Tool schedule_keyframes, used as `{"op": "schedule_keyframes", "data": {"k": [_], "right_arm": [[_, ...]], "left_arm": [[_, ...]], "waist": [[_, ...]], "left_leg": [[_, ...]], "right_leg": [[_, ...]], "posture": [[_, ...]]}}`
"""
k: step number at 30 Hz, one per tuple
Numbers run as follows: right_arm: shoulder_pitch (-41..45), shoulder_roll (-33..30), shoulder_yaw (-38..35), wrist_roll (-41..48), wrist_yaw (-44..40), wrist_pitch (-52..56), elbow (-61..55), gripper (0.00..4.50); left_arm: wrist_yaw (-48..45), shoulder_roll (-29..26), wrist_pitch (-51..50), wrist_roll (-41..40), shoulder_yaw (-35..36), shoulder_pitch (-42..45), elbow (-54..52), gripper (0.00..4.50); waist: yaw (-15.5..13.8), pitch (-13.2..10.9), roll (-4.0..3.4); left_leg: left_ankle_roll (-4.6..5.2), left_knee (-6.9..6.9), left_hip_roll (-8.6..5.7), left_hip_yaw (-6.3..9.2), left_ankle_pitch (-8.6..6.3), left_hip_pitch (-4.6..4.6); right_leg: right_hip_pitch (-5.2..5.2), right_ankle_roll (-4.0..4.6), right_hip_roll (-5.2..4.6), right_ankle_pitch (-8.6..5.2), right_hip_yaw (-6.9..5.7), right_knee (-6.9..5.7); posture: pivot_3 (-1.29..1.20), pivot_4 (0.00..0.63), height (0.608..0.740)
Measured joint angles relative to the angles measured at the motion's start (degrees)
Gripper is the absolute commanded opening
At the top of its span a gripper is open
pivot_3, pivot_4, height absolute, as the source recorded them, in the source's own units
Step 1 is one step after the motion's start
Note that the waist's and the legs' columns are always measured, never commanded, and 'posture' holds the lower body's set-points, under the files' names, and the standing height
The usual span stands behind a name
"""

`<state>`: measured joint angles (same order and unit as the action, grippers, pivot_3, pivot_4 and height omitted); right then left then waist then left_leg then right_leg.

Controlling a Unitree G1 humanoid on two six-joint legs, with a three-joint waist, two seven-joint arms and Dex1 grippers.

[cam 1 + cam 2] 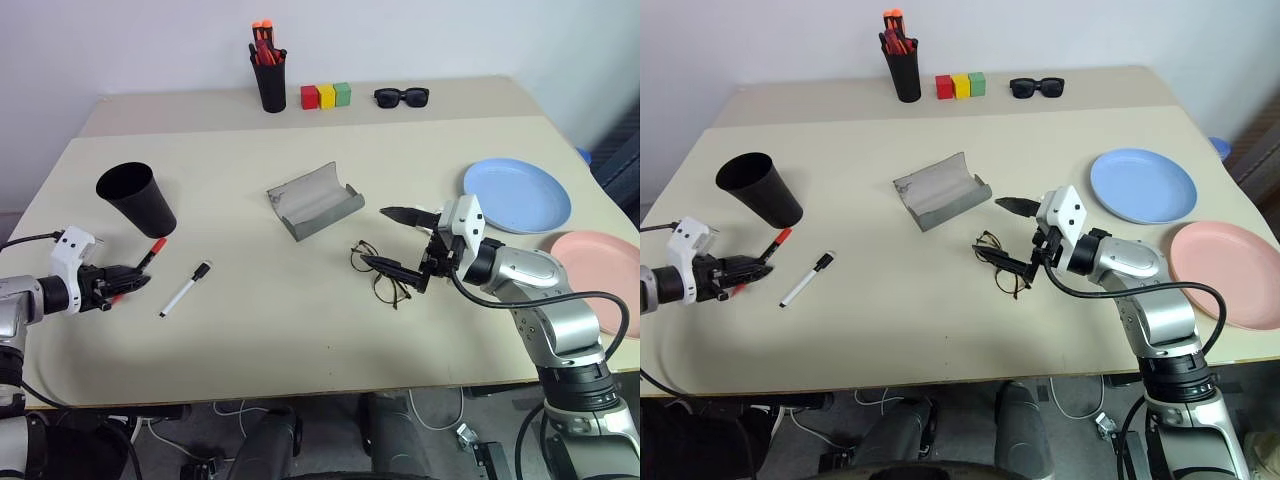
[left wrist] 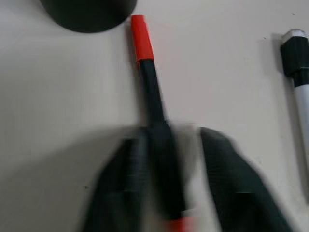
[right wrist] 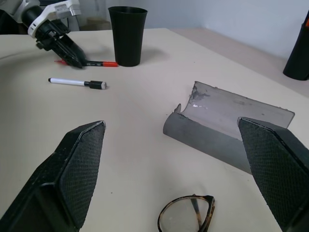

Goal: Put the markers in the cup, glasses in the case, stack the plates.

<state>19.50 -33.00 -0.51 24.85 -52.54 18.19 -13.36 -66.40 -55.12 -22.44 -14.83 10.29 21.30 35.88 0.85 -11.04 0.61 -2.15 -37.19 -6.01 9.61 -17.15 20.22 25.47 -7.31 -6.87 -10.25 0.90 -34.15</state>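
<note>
Beige rectangular table, seam across far part. Far strip: black cylindrical pen holder with orange-red pens; red, yellow, green small blocks in touching row; chunky black sunglasses. Near part, left: matte black tapered plastic cup upright; red-capped black marker just beside its base; white-barrelled black-capped marker nearby. Centre: grey fabric case, open. Thin dark wire-framed eyeglasses near it. Right: light blue round plate, salmon pink round plate, apart.
</note>
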Motion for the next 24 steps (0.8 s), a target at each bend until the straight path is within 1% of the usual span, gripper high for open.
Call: {"op": "schedule_keyframes", "data": {"k": [1, 5, 9, 12, 16, 21, 24], "right_arm": [[0.02, 0.0, 0.0, -0.06, 0.17, -0.01, 0.0, 4.5], [0.04, 0.0, 0.03, -0.97, 0.4, -0.23, 0.16, 4.5], [-0.17, -1.18, 0.06, -0.93, -1.79, -0.43, 0.7, 4.5], [-0.72, -2.23, -0.27, 1.34, -4.59, 0.47, 0.7, 4.5], [-0.89, -2.4, -0.63, 6.14, -6.88, 3.74, -0.31, 4.5], [-0.71, -1.77, -0.44, 7.31, -6.05, 5.01, -0.38, 4.5], [-0.18, -1.31, -0.41, 7.26, -5.51, 4.99, -0.15, 4.5]], "left_arm": [[-0.5, -0.35, -0.77, 0.01, -0.16, -0.37, -0.75, 0.02], [-2.97, -1.88, -4.34, -0.67, -0.4, -2.78, -4.82, 0.02], [-4.36, -1.45, -6.68, -2.83, 0.03, -5.95, -11.56, 0.02], [-1.41, 2.31, -5.23, -5.02, 2.56, -6.18, -15.97, 0.02], [0.37, 4.56, -3.94, -9.51, 7.01, -5.09, -21.05, 0.02], [1.38, 10.13, -1.59, -17.54, 12.5, -1.27, -27.63, 0.02], [4.26, 13.73, 0.5, -20.76, 14.24, 3.77, -27.39, 0.02]], "waist": [[0.02, 0.0, -0.01], [0.17, 0.0, -0.01], [-0.03, -0.01, -0.01], [-0.35, -0.02, 0.07], [0.0, -0.01, 0.08], [-0.16, -0.01, 0.08], [-0.24, 0.0, 0.1]], "left_leg": [[0.0, 0.01, 0.0, -0.01, 0.0, 0.0], [0.01, 0.01, 0.01, -0.02, -0.01, -0.01], [0.01, -0.01, 0.05, -0.02, -0.01, 0.03], [-0.01, -0.06, 0.17, 0.05, 0.0, 0.06], [-0.01, -0.05, 0.23, -0.01, 0.0, 0.04], [-0.02, -0.06, 0.23, -0.02, 0.0, 0.05], [-0.03, -0.12, 0.22, -0.02, 0.0, 0.05]], "right_leg": [[0.0, 0.0, 0.0, 0.0, 0.01, 0.0], [0.0, 0.0, 0.0, 0.0, 0.03, 0.0], [0.0, 0.0, 0.0, 0.0, 0.04, 0.02], [0.0, 0.01, 0.0, 0.01, 0.01, 0.01], [0.01, 0.03, 0.01, 0.03, 0.02, 0.03], [0.0, 0.04, 0.01, 0.03, 0.02, 0.04], [-0.01, 0.04, 0.02, 0.06, 0.02, 0.03]], "posture": [[0.0, 0.15, 0.74], [0.0, 0.15, 0.74], [0.0, 0.15, 0.74], [0.0, 0.15, 0.74], [0.0, 0.15, 0.74], [0.0, 0.15, 0.74], [0.0, 0.15, 0.74]]}}
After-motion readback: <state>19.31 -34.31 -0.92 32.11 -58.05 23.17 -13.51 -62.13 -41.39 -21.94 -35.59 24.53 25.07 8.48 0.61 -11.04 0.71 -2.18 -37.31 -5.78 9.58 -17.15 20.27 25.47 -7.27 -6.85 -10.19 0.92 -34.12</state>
